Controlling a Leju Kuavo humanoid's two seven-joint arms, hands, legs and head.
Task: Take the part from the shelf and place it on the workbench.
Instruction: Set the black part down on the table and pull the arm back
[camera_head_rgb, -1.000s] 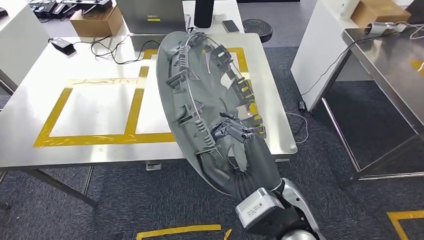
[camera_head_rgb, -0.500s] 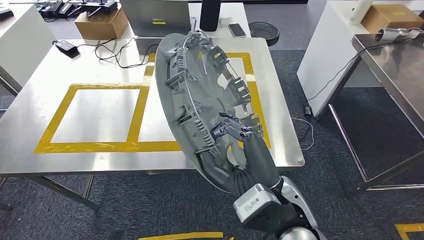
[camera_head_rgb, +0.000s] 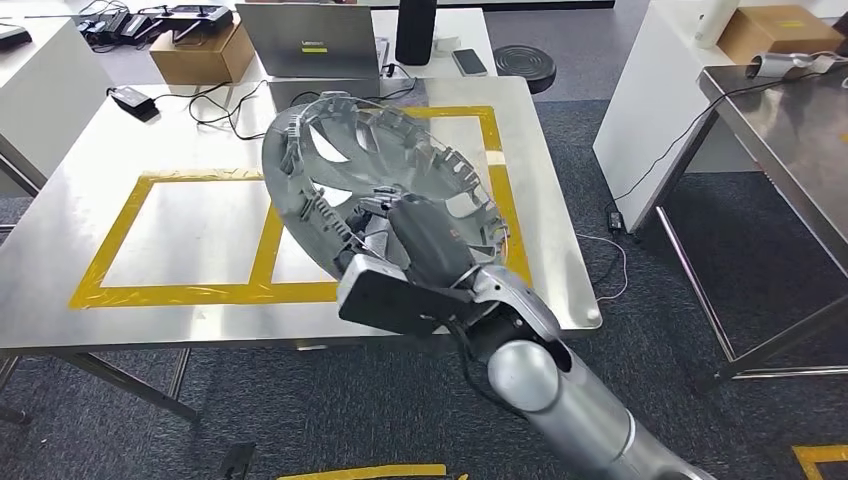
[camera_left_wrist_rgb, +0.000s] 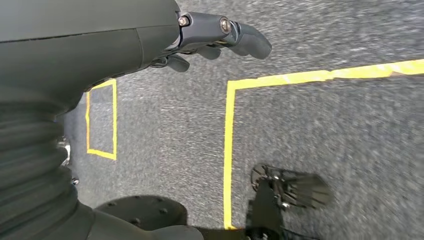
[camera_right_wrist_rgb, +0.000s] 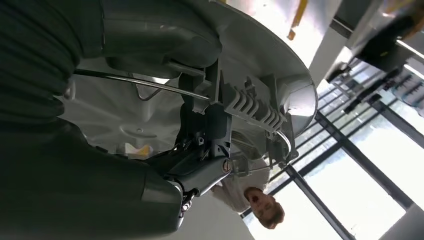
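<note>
The part is a large grey plastic wheel cover (camera_head_rgb: 370, 165), round with ribs and clips along its rim. My right hand (camera_head_rgb: 420, 240) grips its near edge and holds it tilted over the right yellow-taped square of the steel workbench (camera_head_rgb: 180, 290). Close up, the right wrist view has my thumb and dark fingers (camera_right_wrist_rgb: 200, 170) clamped on the ribbed rim of the wheel cover (camera_right_wrist_rgb: 250, 107). My left hand (camera_left_wrist_rgb: 210, 37) hangs over grey carpet, its fingers curled in with nothing in them.
At the workbench's far edge stand a laptop (camera_head_rgb: 310, 40), a cardboard box (camera_head_rgb: 195, 55), a black speaker (camera_head_rgb: 415, 30) and cables. A second steel table (camera_head_rgb: 790, 140) stands to the right. A person (camera_right_wrist_rgb: 255, 200) is behind the cover in the right wrist view.
My right arm has swung the wheel cover from nearly upright at the workbench's right side to a flatter tilt, lower and further left over the taped square. The forearm now crosses in front.
</note>
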